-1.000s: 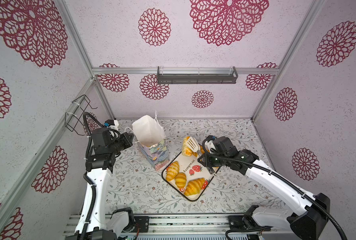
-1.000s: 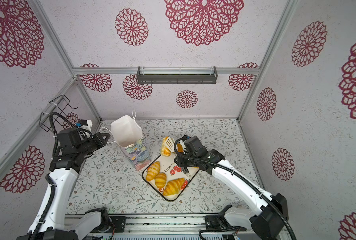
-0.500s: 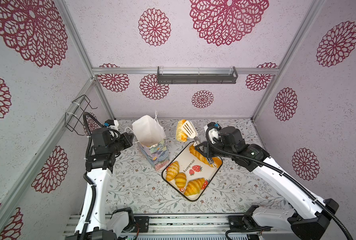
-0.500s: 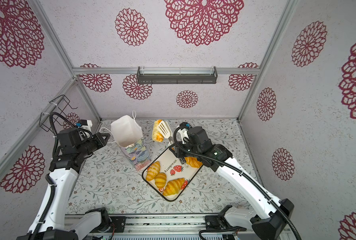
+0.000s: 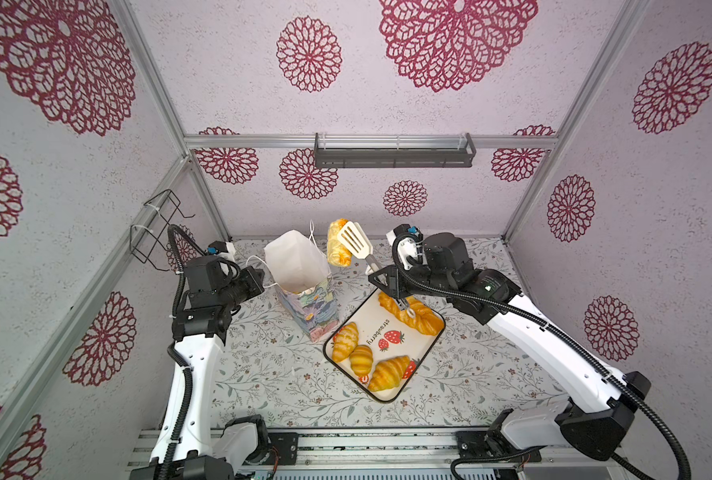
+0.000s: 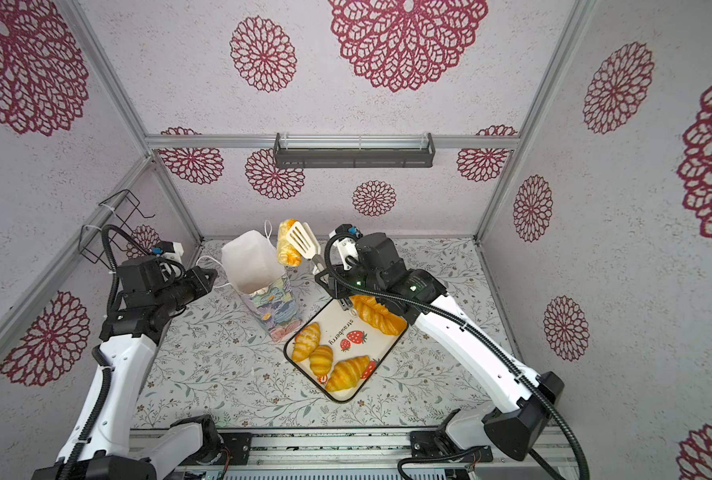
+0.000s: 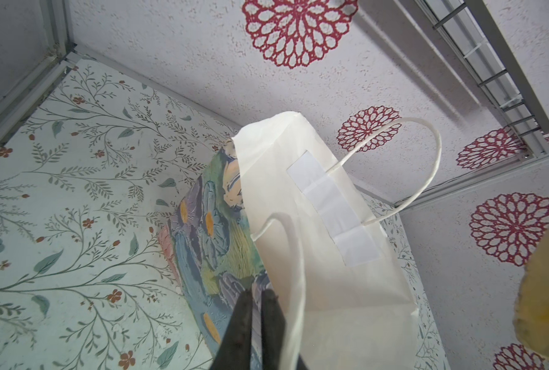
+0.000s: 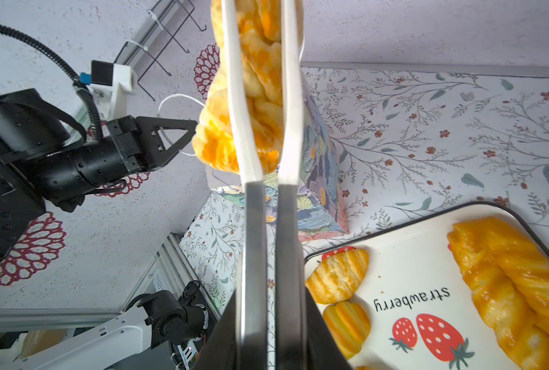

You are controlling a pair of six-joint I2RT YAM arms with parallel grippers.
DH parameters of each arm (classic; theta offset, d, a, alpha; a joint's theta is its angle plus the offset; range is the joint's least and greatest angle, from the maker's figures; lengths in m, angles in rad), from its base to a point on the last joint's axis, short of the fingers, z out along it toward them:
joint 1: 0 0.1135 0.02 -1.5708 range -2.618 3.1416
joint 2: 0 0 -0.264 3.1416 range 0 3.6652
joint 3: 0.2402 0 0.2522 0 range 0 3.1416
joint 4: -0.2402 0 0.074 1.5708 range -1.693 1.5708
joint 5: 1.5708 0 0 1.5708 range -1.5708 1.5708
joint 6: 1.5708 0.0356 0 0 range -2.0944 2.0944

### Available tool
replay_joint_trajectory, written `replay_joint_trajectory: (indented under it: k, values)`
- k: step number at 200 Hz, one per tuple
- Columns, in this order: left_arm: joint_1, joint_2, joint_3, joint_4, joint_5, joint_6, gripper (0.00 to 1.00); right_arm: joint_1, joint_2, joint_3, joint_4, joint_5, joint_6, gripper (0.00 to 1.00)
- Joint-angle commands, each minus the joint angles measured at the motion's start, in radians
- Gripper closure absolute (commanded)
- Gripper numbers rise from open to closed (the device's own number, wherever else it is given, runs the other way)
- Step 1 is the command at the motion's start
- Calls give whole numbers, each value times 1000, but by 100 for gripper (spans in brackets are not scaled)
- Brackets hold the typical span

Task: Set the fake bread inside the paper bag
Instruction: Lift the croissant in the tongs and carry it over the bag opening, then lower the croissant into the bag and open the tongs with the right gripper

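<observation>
Your right gripper [image 5: 381, 277]: clenching metal handles of white slotted tongs [image 5: 356, 245]. Tongs pinching glossy golden twisted toy bread [image 5: 337, 251], hanging raised just beside open mouth of tall flower-print paper bag [image 5: 300, 266]. Your left gripper [image 7: 257, 294]: at bag's white cord handle. Bag standing beside strawberry-print tray [image 5: 412, 349], tray carrying long twisted loaf [image 5: 412, 318] and three croissants [image 5: 346, 341].

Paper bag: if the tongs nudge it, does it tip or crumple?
Likely tips easily: the paper bag is tall, narrow and tilted. Its thin walls probably flex under a nudge. The left gripper at its cord handle should steady it.
</observation>
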Motion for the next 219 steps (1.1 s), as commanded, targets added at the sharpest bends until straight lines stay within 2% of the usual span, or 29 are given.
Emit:
replay_joint_trajectory:
  k: [1,93,219]
  values:
    - [-2,2,19,-19,-38,20,88,45,18,100,58,-3,-66,74]
    - [-1,11,21,-16,7,14,85,95,174,227,43,-19,-105,73]
    - [-2,22,21,-13,22,12,82,98,278,250,51,-41,-99,68]
